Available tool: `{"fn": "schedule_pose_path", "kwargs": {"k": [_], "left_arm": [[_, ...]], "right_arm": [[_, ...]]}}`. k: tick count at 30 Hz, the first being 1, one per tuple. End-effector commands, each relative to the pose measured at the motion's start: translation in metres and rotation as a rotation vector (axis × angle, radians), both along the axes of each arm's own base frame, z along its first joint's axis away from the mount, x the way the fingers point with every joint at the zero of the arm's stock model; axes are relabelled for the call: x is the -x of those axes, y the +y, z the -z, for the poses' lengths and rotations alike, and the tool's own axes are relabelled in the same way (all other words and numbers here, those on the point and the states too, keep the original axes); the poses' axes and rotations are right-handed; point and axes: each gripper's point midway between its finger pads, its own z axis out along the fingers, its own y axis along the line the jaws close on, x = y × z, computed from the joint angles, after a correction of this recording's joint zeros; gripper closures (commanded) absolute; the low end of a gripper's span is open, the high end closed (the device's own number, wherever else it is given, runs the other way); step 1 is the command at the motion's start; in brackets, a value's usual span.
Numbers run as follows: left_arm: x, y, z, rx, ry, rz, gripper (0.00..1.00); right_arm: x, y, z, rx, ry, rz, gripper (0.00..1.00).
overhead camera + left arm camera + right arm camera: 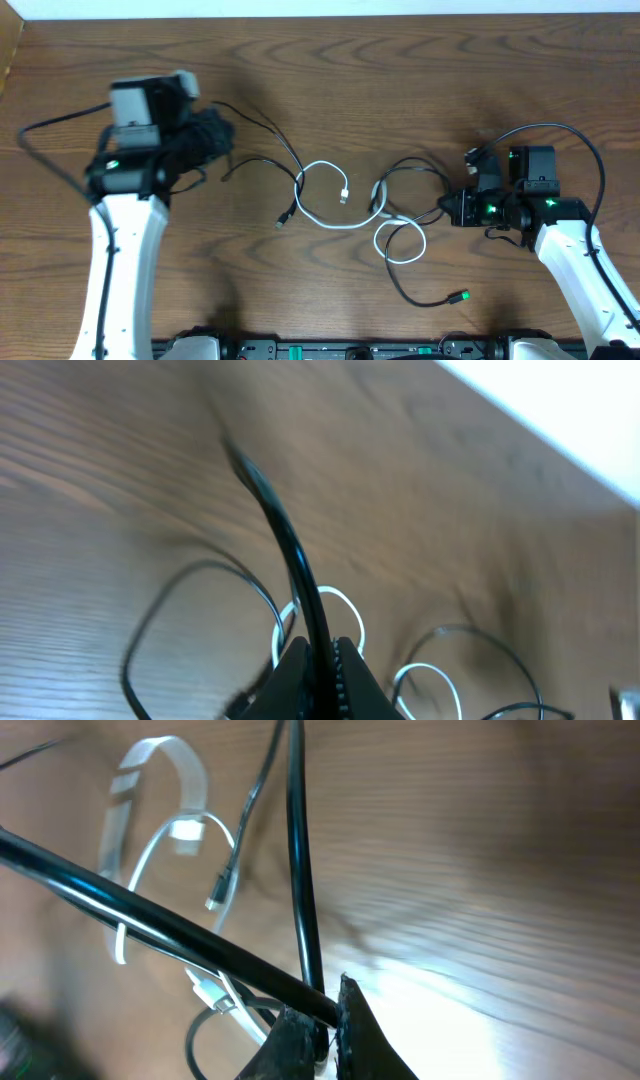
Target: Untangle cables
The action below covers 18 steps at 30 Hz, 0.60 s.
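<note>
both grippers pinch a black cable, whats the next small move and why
Probably open the left gripper to let go of its cable: each gripper is shut on a black cable, and the white cable lies looped among the black ones between them.

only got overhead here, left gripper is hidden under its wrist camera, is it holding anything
observer: yes, left wrist view shows the left gripper shut on a thin black cable rising from between its fingers.
operator: and the right one, shut on what
observer: the right gripper is shut on a black strand that runs straight away from its fingertips.
operator: anything crossing there
observer: a second black strand leaves the fingertips diagonally, in front of the looped white cable; same cable or not, I cannot tell.
</note>
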Motion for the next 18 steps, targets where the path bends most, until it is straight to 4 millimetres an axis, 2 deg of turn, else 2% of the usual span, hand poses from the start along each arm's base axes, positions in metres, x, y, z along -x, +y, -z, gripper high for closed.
{"fn": "schedule_pose_path", "kwargs": {"k": [1,2,3,4,6,12,15,17,18], "left_arm": [[0.001,-0.033,0.007,0.009,0.028,0.113,0.83],[0.003,-0.045,0.014,0.009,0.05,0.148,0.71],[0.004,-0.051,0.017,0.011,0.06,0.165,0.67],[0.007,-0.062,0.021,0.02,0.075,0.198,0.59],[0.012,-0.083,0.028,0.045,0.101,0.262,0.52],[0.035,-0.136,0.043,0.043,0.131,0.476,0.5],[0.046,-0.155,0.044,0.026,0.111,0.568,0.5],[0.064,-0.18,0.044,-0.008,0.068,0.709,0.5],[0.069,-0.186,0.044,-0.019,0.054,0.747,0.5]], "right_arm": [[0.01,0.028,-0.024,-0.166,-0.088,-0.18,0.99],[0.01,0.028,-0.024,-0.166,-0.088,-0.18,0.99],[0.01,0.028,-0.024,-0.166,-0.088,-0.18,0.99],[0.01,0.028,-0.024,-0.166,-0.089,-0.18,0.99],[0.009,0.028,-0.023,-0.161,-0.094,-0.179,0.99],[0.007,0.027,-0.023,-0.154,-0.099,-0.176,0.99],[0.008,0.027,-0.023,-0.154,-0.099,-0.176,0.99],[0.008,0.027,-0.023,-0.154,-0.099,-0.176,0.99],[0.008,0.027,-0.023,-0.155,-0.099,-0.176,0.99]]}}
